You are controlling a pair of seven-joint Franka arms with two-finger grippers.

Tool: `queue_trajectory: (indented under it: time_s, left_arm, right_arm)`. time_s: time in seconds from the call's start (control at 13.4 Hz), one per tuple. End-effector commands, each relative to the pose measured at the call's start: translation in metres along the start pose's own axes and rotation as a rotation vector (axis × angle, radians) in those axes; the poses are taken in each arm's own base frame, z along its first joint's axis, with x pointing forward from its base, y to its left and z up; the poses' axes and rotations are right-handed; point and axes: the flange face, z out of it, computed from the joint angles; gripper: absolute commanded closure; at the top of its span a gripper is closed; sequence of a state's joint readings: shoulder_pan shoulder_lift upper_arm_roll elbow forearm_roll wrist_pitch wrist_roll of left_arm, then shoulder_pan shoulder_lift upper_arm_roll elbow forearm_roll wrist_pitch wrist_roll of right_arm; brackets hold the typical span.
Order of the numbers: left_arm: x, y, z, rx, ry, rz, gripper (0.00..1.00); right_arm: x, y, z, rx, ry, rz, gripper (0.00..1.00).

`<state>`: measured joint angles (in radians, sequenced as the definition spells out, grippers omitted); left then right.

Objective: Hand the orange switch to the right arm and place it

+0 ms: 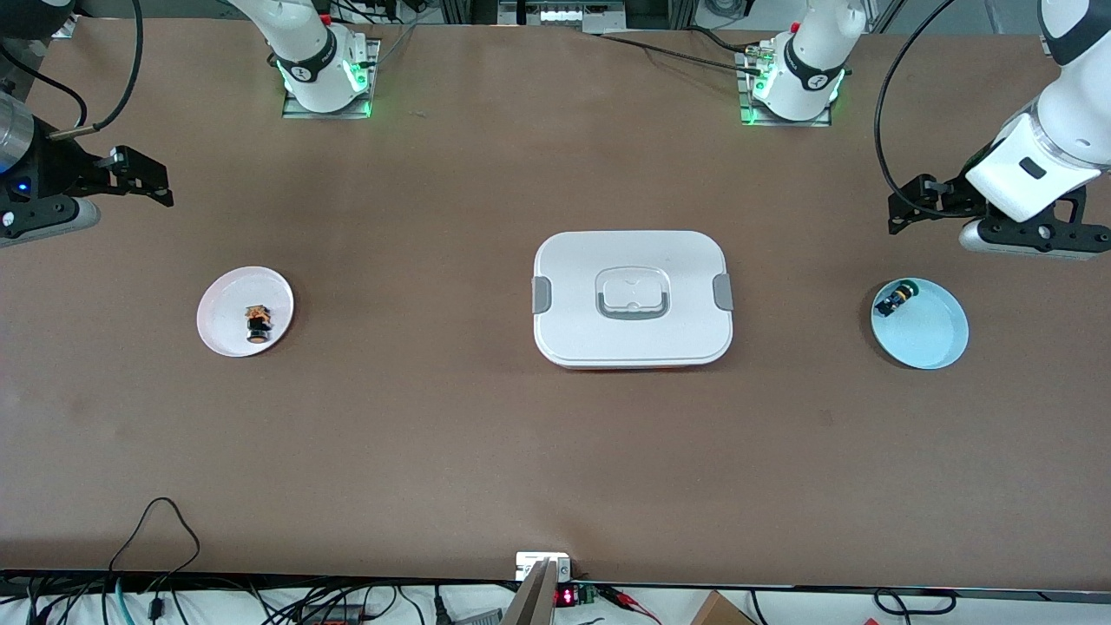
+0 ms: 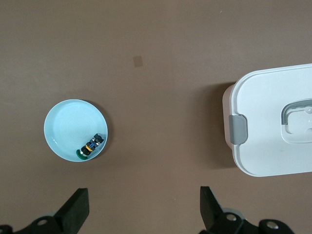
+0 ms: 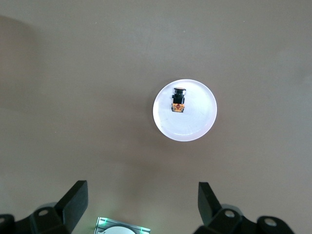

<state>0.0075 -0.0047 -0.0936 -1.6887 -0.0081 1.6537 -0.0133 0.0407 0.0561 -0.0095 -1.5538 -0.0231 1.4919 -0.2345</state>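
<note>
The orange switch (image 1: pixel 258 322), a tiny black part with an orange-brown top, lies on a small white plate (image 1: pixel 221 304) toward the right arm's end of the table. It also shows in the right wrist view (image 3: pixel 179 101) on that plate (image 3: pixel 200 122). My right gripper (image 1: pixel 143 180) hangs open and empty over bare table near that plate; in its wrist view (image 3: pixel 141 195) nothing is between the fingers. My left gripper (image 1: pixel 904 207) hangs open and empty over bare table near a light blue plate (image 1: pixel 933 338); its wrist view (image 2: pixel 145 200) shows the same.
A similar black part with a green-yellow cap (image 1: pixel 896 300) lies on the blue plate, as the left wrist view (image 2: pixel 91 146) also shows. A white lidded box with grey clasps (image 1: pixel 564 260) stands mid-table. The arm bases (image 1: pixel 323 65) stand along the table's edge farthest from the front camera.
</note>
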Motion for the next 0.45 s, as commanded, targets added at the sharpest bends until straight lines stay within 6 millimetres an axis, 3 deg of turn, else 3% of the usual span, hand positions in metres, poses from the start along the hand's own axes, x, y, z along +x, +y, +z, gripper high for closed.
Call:
queue_trajectory:
  time_s: [0.0, 0.37]
  left_arm:
    - [-0.0029, -0.0023, -0.0021, -0.002, -0.006, 0.014, 0.0]
    - [-0.0029, -0.0006, -0.0021, -0.002, -0.006, 0.018, 0.0]
  right_arm:
    - [0.0003, 0.0028, -0.0049, 0.004, 0.001, 0.008, 0.0]
    - [-0.0021, 0.0057, -0.0033, 0.007, -0.011, 0.009, 0.0]
